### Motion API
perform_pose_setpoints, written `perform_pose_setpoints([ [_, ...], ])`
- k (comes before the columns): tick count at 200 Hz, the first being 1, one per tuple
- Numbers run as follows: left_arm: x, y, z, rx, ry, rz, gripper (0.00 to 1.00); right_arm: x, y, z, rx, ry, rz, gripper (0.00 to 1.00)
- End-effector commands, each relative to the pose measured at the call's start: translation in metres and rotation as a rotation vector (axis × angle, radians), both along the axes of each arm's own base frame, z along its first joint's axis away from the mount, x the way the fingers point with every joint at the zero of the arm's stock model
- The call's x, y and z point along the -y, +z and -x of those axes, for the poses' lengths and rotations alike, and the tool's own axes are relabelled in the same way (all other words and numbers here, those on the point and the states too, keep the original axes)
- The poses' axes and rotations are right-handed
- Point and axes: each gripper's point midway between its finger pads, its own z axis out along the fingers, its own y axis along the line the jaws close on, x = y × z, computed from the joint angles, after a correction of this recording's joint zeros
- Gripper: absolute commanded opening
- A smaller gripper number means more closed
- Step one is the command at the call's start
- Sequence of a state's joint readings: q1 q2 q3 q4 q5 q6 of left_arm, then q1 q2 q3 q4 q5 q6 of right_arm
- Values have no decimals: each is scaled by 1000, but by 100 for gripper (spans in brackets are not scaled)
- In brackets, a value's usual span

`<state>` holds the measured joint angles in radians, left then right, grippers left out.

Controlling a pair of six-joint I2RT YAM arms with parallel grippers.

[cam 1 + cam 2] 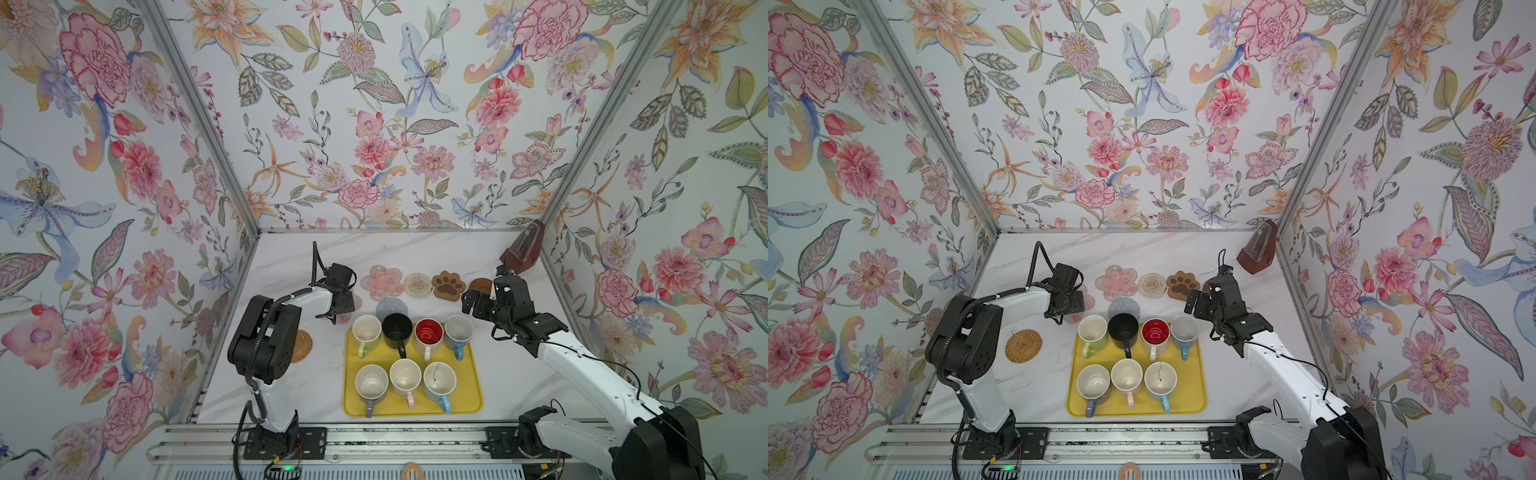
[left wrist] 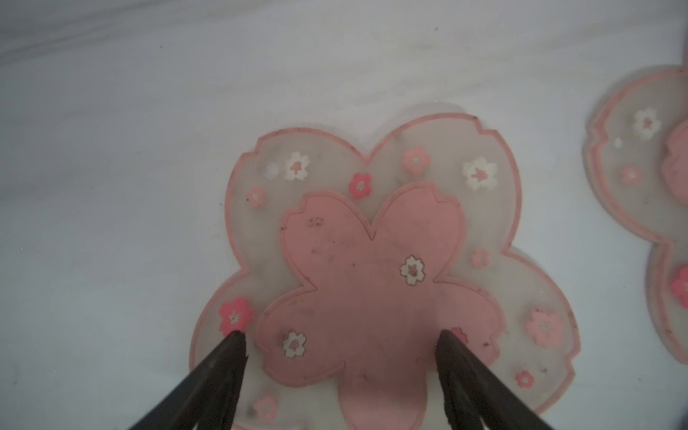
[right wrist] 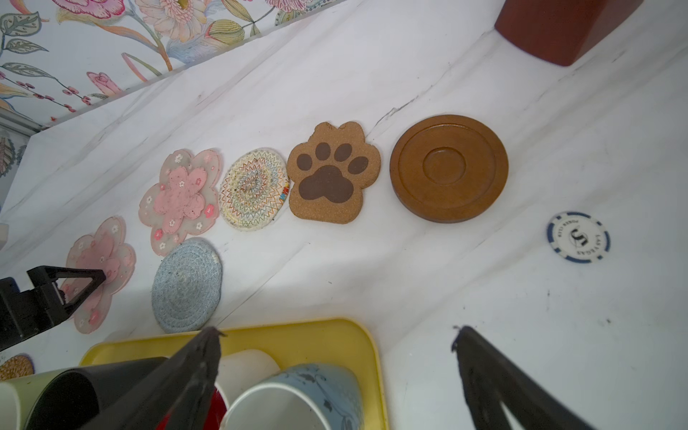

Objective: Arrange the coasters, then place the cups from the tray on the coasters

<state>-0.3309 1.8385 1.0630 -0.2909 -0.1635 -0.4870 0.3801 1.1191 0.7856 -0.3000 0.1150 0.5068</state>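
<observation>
1. The left hand [image 2: 342, 337] is hanging low over the first pink flower coaster [image 2: 372, 268]. Its fingers are spread and released, with nothing between them. I cannot tell whether the tips are touching the mat.
2. That coaster is lying flat on the counter [image 1: 291, 266], beyond the far left corner of the tray [image 1: 467, 390] and near the second pink flower coaster [image 1: 381, 282].
3. The second pink flower coaster is starting a row along the far side. After it come the beige woven coaster [image 1: 417, 285], the paw-print coaster [image 1: 448, 286] and the dark wooden coaster [image 3: 448, 168].
4. The grey speckled coaster [image 1: 391, 308] is sitting between that row and the tray, just behind the black cup [image 1: 397, 329].
5. The tan rattan coaster [image 1: 1023, 345] is lying apart, left of the tray and beside the left arm.
6. All seven cups are standing upright on the tray.
   - In the far row, the light green cup [image 1: 366, 330], the black cup, the red-inside cup [image 1: 429, 333] and a light blue cup [image 1: 459, 331] are standing.
   - In the near row, the lavender-handled cup [image 1: 371, 382], the pink-handled cup [image 1: 405, 377] and the second light blue cup [image 1: 439, 378] are standing.
7. The right hand [image 3: 335, 330] is hovering wide open and empty by the tray's far right corner, near the dark wooden coaster.
8. A brown metronome [image 1: 523, 251] is standing in the far right corner, and a poker chip [image 3: 578, 237] is lying near the dark wooden coaster.
</observation>
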Motion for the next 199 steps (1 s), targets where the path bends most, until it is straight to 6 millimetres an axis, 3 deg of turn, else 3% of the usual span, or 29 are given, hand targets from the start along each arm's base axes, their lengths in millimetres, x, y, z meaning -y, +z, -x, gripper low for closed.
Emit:
perform_pose_setpoints([
  [1,-19,-21,1,-48,30,-35,82,1,11,-2,31,-19,-8,99],
  [107,-36,-19,-21,-45,81,-21,83,6,17,2,41,-29,6,99],
  [153,-23,27,-27,54,54,64,85,8,20,2,49,-34,14,99],
  [178,-18,45,-14,83,36,113,86,8,19,3,47,-35,17,99],
  [199,-12,45,5,64,20,125,86,8,18,2,43,-33,16,99],
])
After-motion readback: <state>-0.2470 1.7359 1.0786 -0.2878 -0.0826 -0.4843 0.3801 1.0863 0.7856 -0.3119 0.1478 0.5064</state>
